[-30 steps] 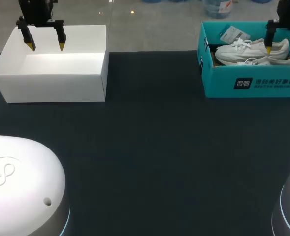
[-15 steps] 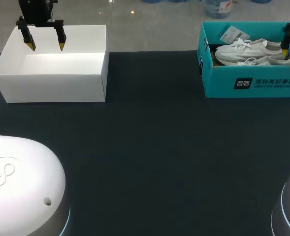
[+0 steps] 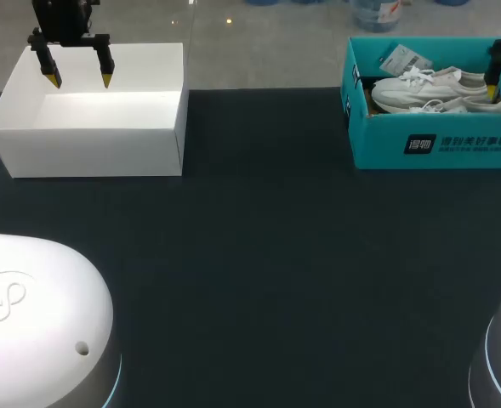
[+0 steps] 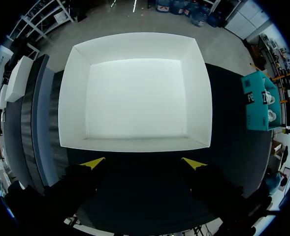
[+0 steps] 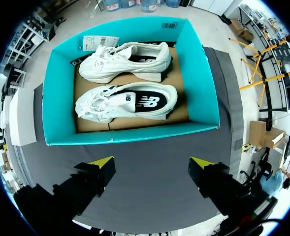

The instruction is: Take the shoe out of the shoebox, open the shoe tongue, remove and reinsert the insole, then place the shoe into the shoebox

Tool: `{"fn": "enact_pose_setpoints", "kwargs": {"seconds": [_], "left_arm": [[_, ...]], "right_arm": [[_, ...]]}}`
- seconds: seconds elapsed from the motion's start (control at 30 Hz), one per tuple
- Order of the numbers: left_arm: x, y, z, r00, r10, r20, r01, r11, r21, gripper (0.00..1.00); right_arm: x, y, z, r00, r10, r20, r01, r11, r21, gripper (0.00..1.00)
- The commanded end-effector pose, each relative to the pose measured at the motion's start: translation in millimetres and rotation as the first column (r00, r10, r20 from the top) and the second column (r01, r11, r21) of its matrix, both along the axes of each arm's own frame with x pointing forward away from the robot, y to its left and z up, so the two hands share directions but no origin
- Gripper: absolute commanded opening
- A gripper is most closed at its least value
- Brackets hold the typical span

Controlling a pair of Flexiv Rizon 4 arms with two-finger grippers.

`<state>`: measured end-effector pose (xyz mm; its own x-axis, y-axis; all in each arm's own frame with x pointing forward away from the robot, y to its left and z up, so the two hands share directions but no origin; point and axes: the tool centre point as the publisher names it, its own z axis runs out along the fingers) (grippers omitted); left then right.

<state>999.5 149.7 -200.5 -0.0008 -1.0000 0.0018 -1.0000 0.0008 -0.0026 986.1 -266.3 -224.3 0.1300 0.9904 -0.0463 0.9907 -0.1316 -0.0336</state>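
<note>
Right wrist view: right end effector (image 5: pixel 152 162), released wide, is hovering short of the shoebox (image 5: pixel 58 98), far right on the counter (image 3: pixel 267 255), likely risking fingers catching its wall or both shoes (image 5: pixel 127 103) lying inside.

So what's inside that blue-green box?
Two white shoes lie side by side in the teal shoebox, on brown cardboard, with a paper tag in one corner. Whatever is beneath the shoes and the cardboard is covered.
</note>
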Motion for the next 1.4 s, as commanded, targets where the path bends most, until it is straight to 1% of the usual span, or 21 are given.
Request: {"fn": "enact_pose_setpoints", "kwargs": {"seconds": [0.03, 1.0, 1.23, 1.4], "left_arm": [[0.4, 0, 0, 1.0, 0.0, -0.002, 0.0, 1.0, 0.001, 1.0], [0.4, 0, 0, 1.0, 0.0, -0.002, 0.0, 1.0, 0.001, 1.0], [0.4, 0, 0, 1.0, 0.0, -0.002, 0.0, 1.0, 0.001, 1.0], [0.4, 0, 0, 1.0, 0.0, -0.002, 0.0, 1.0, 0.001, 1.0]], "right_arm": [[0.4, 0, 0, 1.0, 0.0, -0.001, 0.0, 1.0, 0.0, 1.0], [0.4, 0, 0, 1.0, 0.0, -0.001, 0.0, 1.0, 0.0, 1.0], [28.5, -12, -8, 0.999, 0.017, 0.032, -0.017, 1.0, -0.008, 1.0], [40.3, -19, -18, 0.999, 0.021, 0.036, -0.021, 1.0, -0.003, 1.0]]}}
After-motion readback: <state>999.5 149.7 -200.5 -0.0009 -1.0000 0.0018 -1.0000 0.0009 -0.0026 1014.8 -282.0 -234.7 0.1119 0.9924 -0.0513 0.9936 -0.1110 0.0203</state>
